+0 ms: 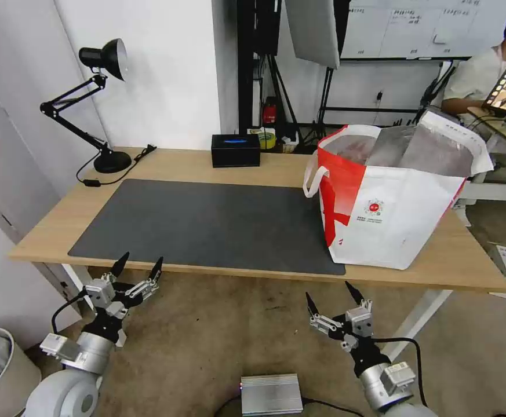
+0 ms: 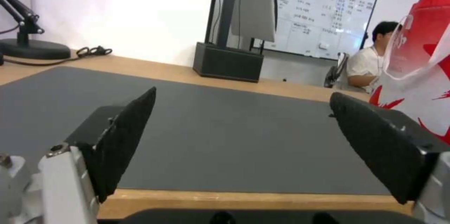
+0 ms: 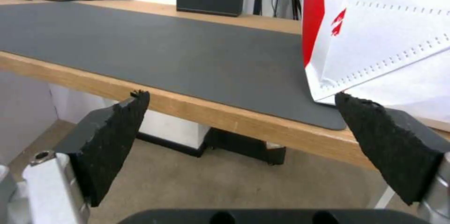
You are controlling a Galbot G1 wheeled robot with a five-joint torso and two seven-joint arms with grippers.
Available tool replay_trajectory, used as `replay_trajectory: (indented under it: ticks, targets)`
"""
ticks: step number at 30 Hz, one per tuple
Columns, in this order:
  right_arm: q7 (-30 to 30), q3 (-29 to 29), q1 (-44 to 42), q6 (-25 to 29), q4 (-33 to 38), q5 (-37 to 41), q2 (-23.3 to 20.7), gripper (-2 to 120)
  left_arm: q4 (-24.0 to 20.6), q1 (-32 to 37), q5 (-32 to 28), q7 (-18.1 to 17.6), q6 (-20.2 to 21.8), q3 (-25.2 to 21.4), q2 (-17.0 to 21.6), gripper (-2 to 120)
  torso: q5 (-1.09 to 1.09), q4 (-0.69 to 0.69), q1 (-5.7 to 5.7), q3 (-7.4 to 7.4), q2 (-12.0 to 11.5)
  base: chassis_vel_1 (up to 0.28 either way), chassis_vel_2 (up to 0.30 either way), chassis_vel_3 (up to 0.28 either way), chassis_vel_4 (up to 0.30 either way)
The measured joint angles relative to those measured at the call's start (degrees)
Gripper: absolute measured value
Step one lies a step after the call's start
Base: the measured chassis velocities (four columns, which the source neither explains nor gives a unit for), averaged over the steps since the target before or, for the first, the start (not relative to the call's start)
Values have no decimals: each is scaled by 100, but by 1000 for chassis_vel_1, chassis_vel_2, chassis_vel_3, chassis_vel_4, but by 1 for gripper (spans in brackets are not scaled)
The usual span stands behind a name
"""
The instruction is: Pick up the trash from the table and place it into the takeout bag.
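Both hands, left hand (image 1: 138, 263) and right hand (image 1: 331, 293), hang spread wide and empty before the light-wood worktop (image 1: 166, 162); the white-and-red takeout bag (image 1: 392, 208) stands on it, so the clearing looks done

Before me a white wall (image 1: 166, 69), a black desk lamp (image 1: 99, 98) at the far left, a whiteboard (image 1: 403, 26) beyond, brown carpet (image 1: 229, 330) below.

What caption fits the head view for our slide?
Both open tools, left tool and right tool, wait in front of the table.
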Motion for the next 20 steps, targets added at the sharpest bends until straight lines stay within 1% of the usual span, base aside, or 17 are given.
replay_trajectory:
  ticks: [9, 20]
  targets:
    - [0, 0, 0, 0, 0, 0, 0, 100, 19, 34, 64, 11, -121, 2, -55, 100, 0, 0, 0, 0, 0, 0, 0, 0, 0]
    - [0, 0, 0, 0, 0, 0, 0, 100, 34, 36, 78, 12, -141, 9, -66, 100, 0, 0, 0, 0, 0, 0, 0, 0, 0]
